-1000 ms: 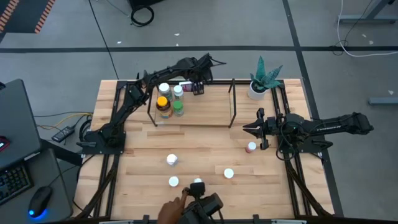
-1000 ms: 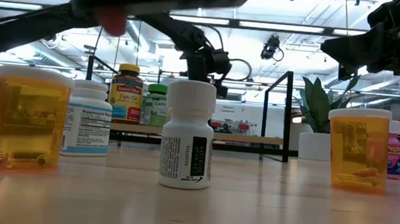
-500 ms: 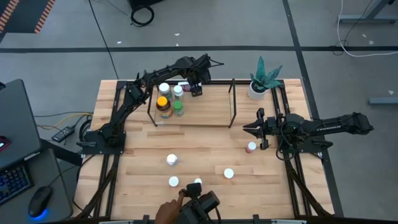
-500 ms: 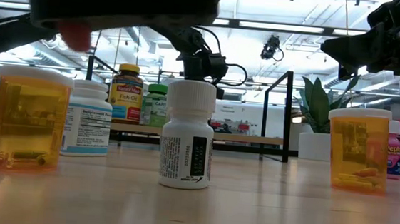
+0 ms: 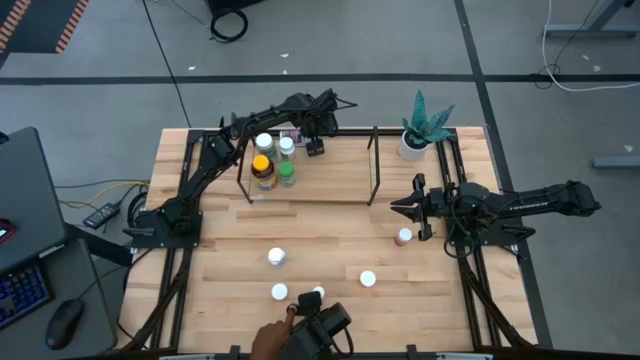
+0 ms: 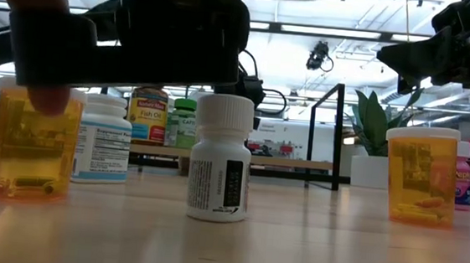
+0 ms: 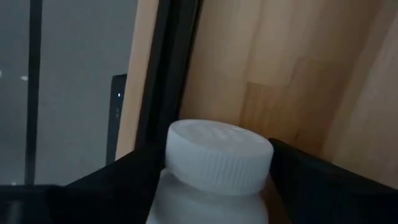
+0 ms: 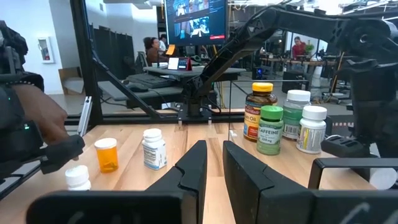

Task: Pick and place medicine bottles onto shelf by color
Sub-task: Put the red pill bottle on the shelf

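Observation:
My left gripper (image 5: pixel 315 146) hangs over the far edge of the shelf (image 5: pixel 330 185), shut on a white-capped medicine bottle (image 7: pixel 219 155). On the shelf's left end stand two white-capped bottles (image 5: pixel 263 143), a yellow-capped one (image 5: pixel 261 165) and a green-capped one (image 5: pixel 287 173). Standing on the table are a pink-capped bottle (image 5: pixel 403 236) and several white-capped ones (image 5: pixel 277 257). My right gripper (image 5: pixel 393 208) waits partly open at the table's right, near the shelf's right end. My left gripper has the white-capped bottle between its two fingers (image 7: pixel 118 186), one on each side, at the cap's lower rim and the shoulder below it (image 7: pixel 180 196). The fingers come steeply from above. The bottle lies on its side; whether it touches the shelf is hidden.
A potted plant (image 5: pixel 420 135) stands at the far right corner. A person's hand with a dark device (image 5: pixel 305 335) reaches over the near edge, low over the front bottles (image 6: pixel 220 157). Black rods (image 5: pixel 374 165) frame the shelf. The shelf's middle and right are bare wood.
My left gripper has come down toward the shelf with the bottle between its fingers. The person's hand and dark device have moved lower over the near bottles and now fill the top left of the low view.

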You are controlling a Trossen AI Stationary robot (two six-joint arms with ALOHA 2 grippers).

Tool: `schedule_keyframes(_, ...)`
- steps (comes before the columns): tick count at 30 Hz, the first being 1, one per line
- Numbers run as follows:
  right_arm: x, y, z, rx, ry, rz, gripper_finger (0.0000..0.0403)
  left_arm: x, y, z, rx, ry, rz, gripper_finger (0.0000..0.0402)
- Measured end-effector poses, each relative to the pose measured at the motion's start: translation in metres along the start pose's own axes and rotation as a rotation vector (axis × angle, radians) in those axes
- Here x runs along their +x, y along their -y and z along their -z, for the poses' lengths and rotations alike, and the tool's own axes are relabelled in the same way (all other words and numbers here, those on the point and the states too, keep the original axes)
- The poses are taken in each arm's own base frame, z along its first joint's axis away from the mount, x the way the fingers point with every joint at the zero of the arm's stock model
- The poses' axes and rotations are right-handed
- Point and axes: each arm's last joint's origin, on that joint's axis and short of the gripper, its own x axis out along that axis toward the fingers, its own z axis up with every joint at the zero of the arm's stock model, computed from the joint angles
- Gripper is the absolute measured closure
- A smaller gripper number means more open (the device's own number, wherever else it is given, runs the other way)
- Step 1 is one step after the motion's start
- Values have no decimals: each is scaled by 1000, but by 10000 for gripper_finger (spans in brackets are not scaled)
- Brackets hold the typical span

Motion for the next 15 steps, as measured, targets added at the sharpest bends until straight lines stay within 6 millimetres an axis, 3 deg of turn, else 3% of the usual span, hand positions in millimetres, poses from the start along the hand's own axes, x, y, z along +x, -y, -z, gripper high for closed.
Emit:
schedule_keyframes(6,0,0,0,0,-1,0,341,0,0,0,-1,2,-8,160)
schedule_keyframes(15,0,0,0,0,0,0,341,0,3,-1,30,-10,-24,148)
